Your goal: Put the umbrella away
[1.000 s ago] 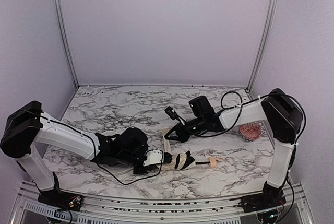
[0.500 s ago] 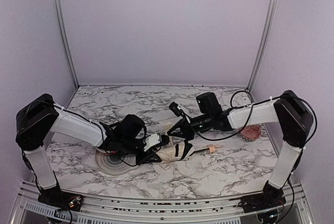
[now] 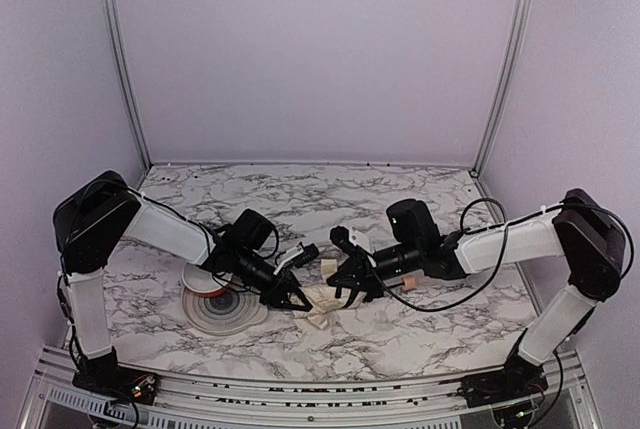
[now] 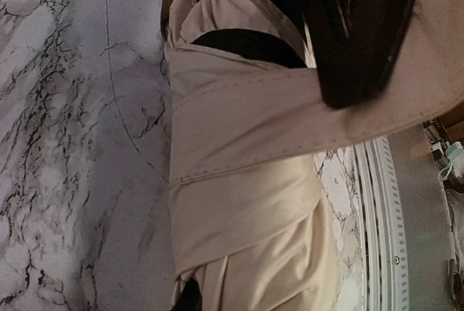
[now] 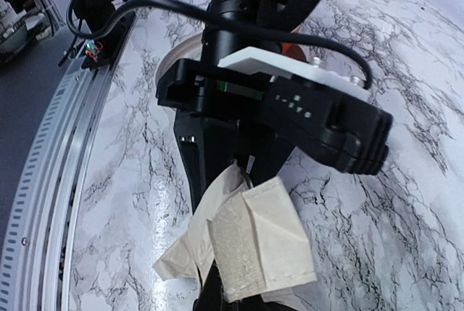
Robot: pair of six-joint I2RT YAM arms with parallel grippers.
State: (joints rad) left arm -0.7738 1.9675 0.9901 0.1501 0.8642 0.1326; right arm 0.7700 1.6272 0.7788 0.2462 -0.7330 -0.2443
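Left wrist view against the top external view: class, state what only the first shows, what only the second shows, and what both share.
Only the left wrist view shows the stitched strap wrapped across the umbrella and its black lining. Only the top external view shows the left arm, the right arm, the red-based bowl and the grey disc. Both show the cream umbrella lying on the marble table.

Umbrella [image 3: 322,301], plate [image 3: 232,314] on marble table [image 3: 250,204]
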